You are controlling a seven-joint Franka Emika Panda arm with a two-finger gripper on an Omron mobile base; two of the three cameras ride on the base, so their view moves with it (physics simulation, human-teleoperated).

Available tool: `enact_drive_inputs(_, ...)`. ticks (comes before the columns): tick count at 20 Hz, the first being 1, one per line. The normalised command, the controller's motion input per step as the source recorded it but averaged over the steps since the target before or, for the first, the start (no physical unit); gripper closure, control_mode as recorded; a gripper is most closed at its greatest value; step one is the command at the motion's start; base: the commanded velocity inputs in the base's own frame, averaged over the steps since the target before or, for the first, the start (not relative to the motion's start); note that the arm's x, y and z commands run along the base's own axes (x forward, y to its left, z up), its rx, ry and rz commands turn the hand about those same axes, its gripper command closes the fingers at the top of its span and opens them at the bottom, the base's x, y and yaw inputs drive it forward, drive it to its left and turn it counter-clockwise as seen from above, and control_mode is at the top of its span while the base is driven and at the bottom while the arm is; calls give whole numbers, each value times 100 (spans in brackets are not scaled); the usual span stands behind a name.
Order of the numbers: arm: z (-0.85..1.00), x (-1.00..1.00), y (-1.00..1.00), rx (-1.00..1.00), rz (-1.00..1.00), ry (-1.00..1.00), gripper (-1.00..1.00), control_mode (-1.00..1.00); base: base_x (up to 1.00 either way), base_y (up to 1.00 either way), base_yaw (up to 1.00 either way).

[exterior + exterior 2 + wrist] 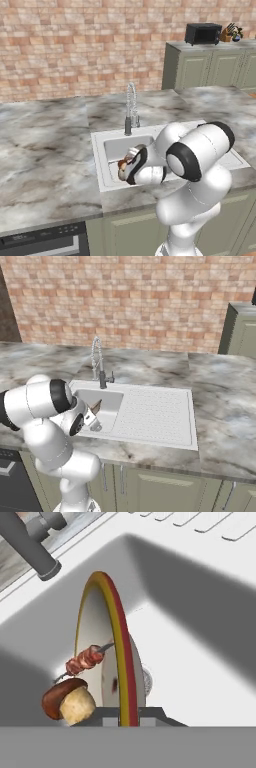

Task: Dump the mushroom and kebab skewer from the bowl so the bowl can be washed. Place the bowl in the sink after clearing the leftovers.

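Hand view: the gripper [128,714] is clamped on the bowl [111,647] rim, edge-up inside the sink [200,662]; mushroom [67,699] and kebab skewer [85,659] may drop into the basin.

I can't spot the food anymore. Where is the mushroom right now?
In the hand view the mushroom sits low on the left, against the pale inside of the tilted bowl, just below the kebab skewer, over the sink.
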Motion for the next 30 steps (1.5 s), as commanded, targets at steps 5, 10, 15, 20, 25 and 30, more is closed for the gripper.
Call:
enact_drive_inputs(5, 0, 3, -13, -8, 0, -3, 100, -100, 0, 0, 0)
enact_drive_inputs(10, 0, -6, -19, -10, 9, -13, 100, -100, 0, 0, 0)
enact_drive_inputs(15, 8, -8, 19, -13, 11, -12, 100, -100, 0, 0, 0)
enact_drive_inputs(20, 4, -4, 18, -6, 6, -6, 100, -100, 0, 0, 0)
enact_drive_inputs(25, 0, 0, 17, -11, 3, 0, 100, -100, 0, 0, 0)
enact_drive_inputs(30, -4, 43, -18, -9, 0, 0, 100, -100, 0, 0, 0)
